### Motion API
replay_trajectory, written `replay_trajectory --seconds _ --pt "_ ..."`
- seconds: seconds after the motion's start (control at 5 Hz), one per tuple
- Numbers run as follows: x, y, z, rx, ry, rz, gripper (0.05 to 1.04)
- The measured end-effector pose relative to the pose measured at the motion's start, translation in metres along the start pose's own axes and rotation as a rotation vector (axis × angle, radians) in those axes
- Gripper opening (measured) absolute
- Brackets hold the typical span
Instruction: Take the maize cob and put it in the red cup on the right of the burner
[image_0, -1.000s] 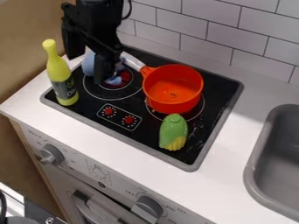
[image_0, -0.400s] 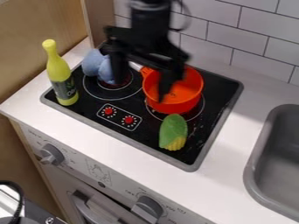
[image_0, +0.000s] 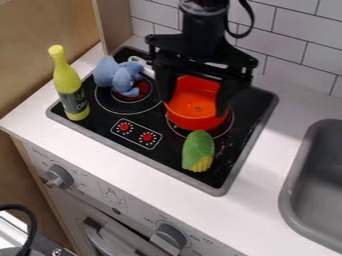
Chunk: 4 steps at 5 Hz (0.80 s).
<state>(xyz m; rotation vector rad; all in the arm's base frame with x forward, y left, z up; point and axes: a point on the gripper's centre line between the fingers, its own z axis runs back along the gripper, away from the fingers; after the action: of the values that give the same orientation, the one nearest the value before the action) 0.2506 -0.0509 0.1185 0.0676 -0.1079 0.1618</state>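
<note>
Since the pincer (image_0: 194, 106) has moved from upper left to upper centre, fingers apart over the pot (image_0: 194, 121), the untouched cob (image_0: 198, 151), just below frame centre, now appears nearer for grasping.

Blk arm (image_0: 204, 29) w/ thin cable (image_0: 252, 17), blk fingers (image_0: 228, 95).

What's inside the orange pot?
Inside the round orange pot, I see only its shiny bottom. The black two-finger gripper covers some of its sides.
</note>
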Motion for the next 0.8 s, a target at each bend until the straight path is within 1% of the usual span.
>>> replay_trajectory --seconds 0.2,0.4,0.6,0.8 --pt "-0.004 -0.007 -0.009 0.034 -0.050 -0.016 0.977" --pt "-0.004 -0.007 -0.019 0.067 -0.061 -0.031 0.977" --pt "-0.005 -0.007 -0.022 0.095 -0.078 -0.048 0.977" --pt "-0.008 -0.003 -0.031 0.116 -0.094 -0.054 0.977"
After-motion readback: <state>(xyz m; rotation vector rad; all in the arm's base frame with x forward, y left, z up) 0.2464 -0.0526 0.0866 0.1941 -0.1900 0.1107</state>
